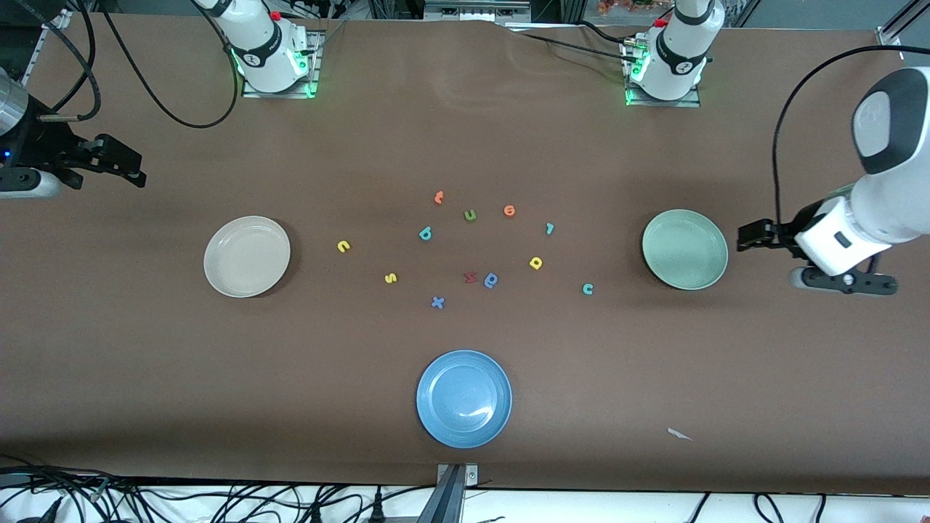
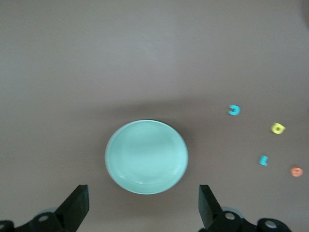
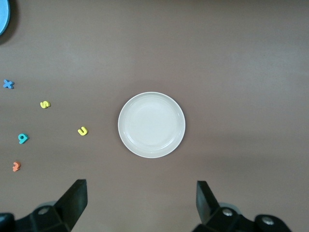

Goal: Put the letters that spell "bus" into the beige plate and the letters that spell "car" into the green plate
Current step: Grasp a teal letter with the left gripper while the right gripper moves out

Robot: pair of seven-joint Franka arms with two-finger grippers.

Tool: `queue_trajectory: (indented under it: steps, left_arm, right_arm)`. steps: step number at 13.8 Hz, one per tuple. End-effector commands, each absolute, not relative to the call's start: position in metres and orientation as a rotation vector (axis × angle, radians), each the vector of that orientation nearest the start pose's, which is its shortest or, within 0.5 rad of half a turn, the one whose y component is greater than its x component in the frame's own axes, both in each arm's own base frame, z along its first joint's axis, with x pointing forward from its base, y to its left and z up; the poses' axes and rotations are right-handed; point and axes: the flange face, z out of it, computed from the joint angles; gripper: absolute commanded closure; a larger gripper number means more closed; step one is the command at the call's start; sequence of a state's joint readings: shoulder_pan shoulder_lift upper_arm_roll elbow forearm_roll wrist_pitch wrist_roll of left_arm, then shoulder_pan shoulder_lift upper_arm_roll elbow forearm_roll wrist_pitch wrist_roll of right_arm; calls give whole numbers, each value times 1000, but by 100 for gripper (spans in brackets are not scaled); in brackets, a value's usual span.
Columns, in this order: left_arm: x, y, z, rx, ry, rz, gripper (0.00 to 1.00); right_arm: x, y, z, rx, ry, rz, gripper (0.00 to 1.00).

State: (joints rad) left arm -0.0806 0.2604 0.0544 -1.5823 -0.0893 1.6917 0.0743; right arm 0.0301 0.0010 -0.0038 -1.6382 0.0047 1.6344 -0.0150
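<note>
1. The blue plate (image 1: 463, 399) sits on the brown counter (image 1: 145, 349), nearest the front camera; every place below is given from it.
2. The beige plate (image 1: 247, 256) lies farther from the camera than the blue plate, toward the right arm's end. It holds nothing.
3. The green plate (image 1: 684, 249) lies farther than the blue plate too, toward the left arm's end, also holding nothing.
4. All the letters lie loose on the counter, farther from the camera than the blue plate, between the two other plates.
5. For "bus": the yellow u (image 1: 344, 246) and yellow s (image 1: 391, 277) lie toward the beige plate's side; the teal b (image 1: 426, 233) lies farther still, almost straight up from the blue plate.
6. For "car": the teal c (image 1: 588, 289), yellow a (image 1: 536, 263) and teal r (image 1: 550, 229) lie toward the green plate's side, c closest to the blue plate, r farthest.
7. Other letters: blue x (image 1: 437, 302), red letter (image 1: 470, 277) and dark blue letter (image 1: 491, 280) are the closest to the blue plate; olive u (image 1: 470, 215) and two orange letters (image 1: 509, 211) lie farthest.
8. The left pincer (image 2: 143, 205) hangs over the counter just outside the green plate, fingers spread wide, gripping nothing.
9. The right pincer (image 3: 141, 200) hangs over the counter well outside the beige plate, fingers likewise wide apart with nothing between them.
</note>
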Motion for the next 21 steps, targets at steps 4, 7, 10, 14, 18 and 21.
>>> queue_trajectory:
  steps: [4,7,10,14,18,21]
  left_arm:
    - [612,-82,441,-3269,-17,389,0]
    - [609,-124,412,-3233,-94,460,0]
    - [603,-174,378,-3205,-215,430,0]
    - [575,-212,324,-3258,-311,427,0]
    - [541,-245,284,-3251,-323,427,0]
    - [520,-256,257,-3249,-351,390,4]
  right_arm:
    - [559,14,601,-3123,-61,14,0]
    - [560,11,600,-3123,-56,17,0]
    - [560,10,600,-3123,-51,17,0]
    - [560,9,601,-3123,-49,14,0]
    - [560,5,601,-3123,-42,17,0]
    - [560,5,600,-3123,-37,17,0]
